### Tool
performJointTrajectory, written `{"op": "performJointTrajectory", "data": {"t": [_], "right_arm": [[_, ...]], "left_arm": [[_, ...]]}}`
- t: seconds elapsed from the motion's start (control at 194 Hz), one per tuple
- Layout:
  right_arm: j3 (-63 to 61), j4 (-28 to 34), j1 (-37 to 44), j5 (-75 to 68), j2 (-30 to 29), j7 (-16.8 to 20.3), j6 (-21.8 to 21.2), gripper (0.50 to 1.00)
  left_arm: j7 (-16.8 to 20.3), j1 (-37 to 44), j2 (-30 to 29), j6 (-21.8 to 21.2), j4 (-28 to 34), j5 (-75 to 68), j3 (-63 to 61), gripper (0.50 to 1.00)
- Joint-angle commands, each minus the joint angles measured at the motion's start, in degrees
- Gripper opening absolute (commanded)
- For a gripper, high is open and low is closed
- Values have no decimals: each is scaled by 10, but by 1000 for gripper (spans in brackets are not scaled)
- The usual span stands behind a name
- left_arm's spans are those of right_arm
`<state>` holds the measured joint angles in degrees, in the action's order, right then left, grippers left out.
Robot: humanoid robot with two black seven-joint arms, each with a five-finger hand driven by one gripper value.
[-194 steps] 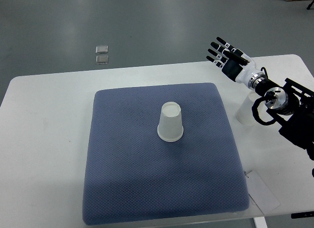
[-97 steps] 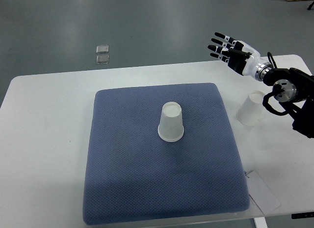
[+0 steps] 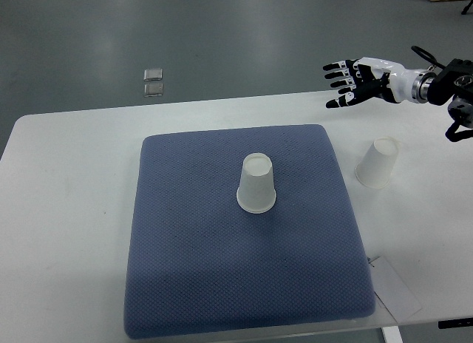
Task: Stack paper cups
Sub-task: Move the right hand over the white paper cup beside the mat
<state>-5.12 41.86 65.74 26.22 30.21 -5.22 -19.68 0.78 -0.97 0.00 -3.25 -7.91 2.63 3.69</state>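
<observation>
A white paper cup [image 3: 256,183] stands upside down near the middle of the blue mat [image 3: 192,276]. A second white paper cup [image 3: 377,162] stands upside down on the white table, just right of the mat. My right hand [image 3: 349,81] is open with fingers spread, empty, above the table's far edge, up and left of the second cup. Its arm comes in from the right edge at the top. The left arm does not show.
The white table [image 3: 66,210] carries the mat. A white paper tag [image 3: 395,287] lies at the mat's front right corner. Two small clear squares [image 3: 154,82] lie on the grey floor beyond the table.
My right arm has drawn back up and to the right, uncovering the second cup. The hand has turned so its fingers point left. Both cups have stayed put.
</observation>
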Motion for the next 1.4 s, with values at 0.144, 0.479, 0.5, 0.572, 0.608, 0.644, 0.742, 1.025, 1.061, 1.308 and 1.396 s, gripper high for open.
{"op": "performJointTrajectory", "data": {"t": [0.144,0.479,0.5,0.572,0.608,0.644,0.742,1.025,1.061,1.308,1.396], "right_arm": [[165,49,104,90,24,7,-2,913],[470,109,285,146,-3,46,-25,913],[478,110,294,146,-8,52,-32,913],[499,116,317,146,-16,71,-59,913],[505,122,325,146,-16,78,-67,913],[511,127,332,145,-16,84,-74,913],[534,139,353,145,-32,94,-93,913],[542,144,360,142,-46,98,-112,913],[542,144,360,142,-47,98,-111,913],[542,141,350,145,-50,99,-98,913],[542,139,344,146,-59,99,-87,913]], "left_arm": [[0,0,0,0,0,0,0,1000],[0,-1,0,0,0,0,0,1000],[0,-1,0,0,0,0,0,1000],[0,-1,0,0,0,0,0,1000],[0,-1,0,0,0,0,0,1000],[0,-1,0,0,0,0,0,1000],[0,-1,0,0,0,0,0,1000],[0,-1,0,0,0,0,0,1000],[0,-1,0,0,0,0,0,1000],[0,-1,0,0,0,0,0,1000],[0,-1,0,0,0,0,0,1000]]}}
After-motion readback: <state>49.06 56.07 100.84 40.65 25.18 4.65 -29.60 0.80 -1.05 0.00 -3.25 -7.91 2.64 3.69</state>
